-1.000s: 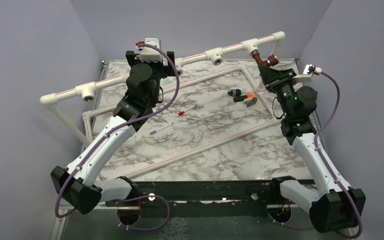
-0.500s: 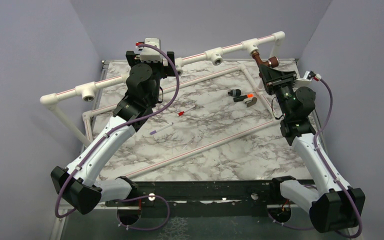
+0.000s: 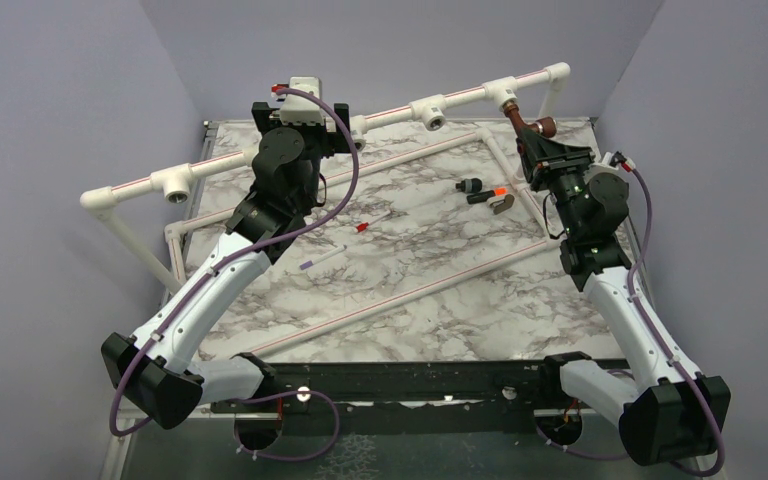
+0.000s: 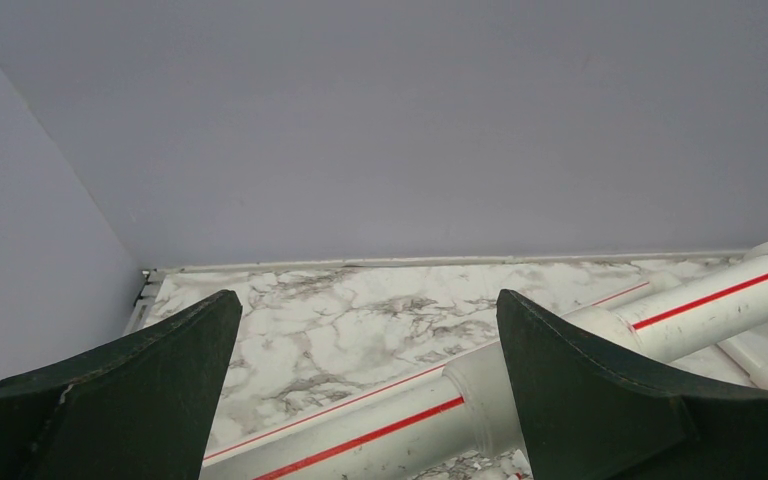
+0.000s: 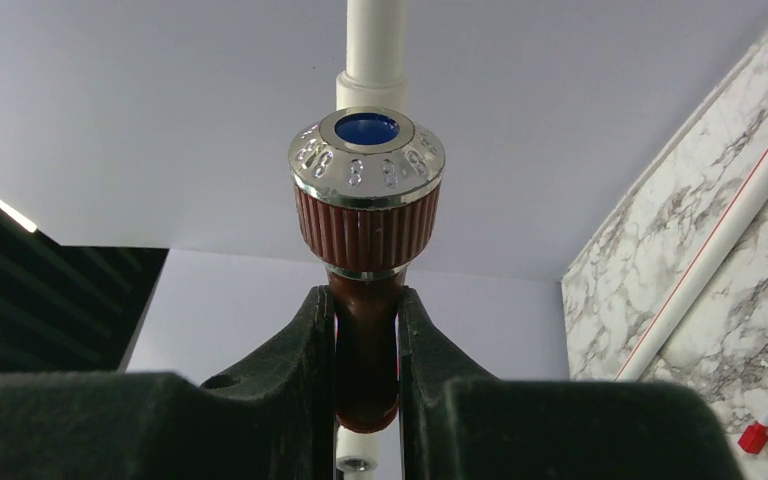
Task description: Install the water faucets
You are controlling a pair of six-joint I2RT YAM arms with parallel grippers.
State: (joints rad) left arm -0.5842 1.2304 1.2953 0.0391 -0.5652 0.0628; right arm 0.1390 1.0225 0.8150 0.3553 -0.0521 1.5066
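A copper-coloured faucet (image 3: 526,124) hangs from the white tee (image 3: 504,92) at the right end of the raised pipe (image 3: 460,97). My right gripper (image 3: 537,148) is shut on its bent stem. In the right wrist view the fingers (image 5: 310,340) clamp the stem, and the faucet's ribbed knob with a silvery, blue-centred cap (image 5: 366,190) stands above them. My left gripper (image 3: 344,134) is open at the pipe's middle. In the left wrist view the pipe (image 4: 380,430) runs below the gap between its spread fingers (image 4: 160,380).
On the marble table lie two black parts (image 3: 475,191), a metal bracket (image 3: 502,206), a red-capped pen (image 3: 370,225) and a purple-tipped pen (image 3: 320,258). A low pipe frame (image 3: 410,292) lies on the table. Purple walls stand close behind and at both sides.
My right wrist has turned on the faucet: its white cable plug swung down toward the arm and the knob shifted slightly. The left arm has not moved.
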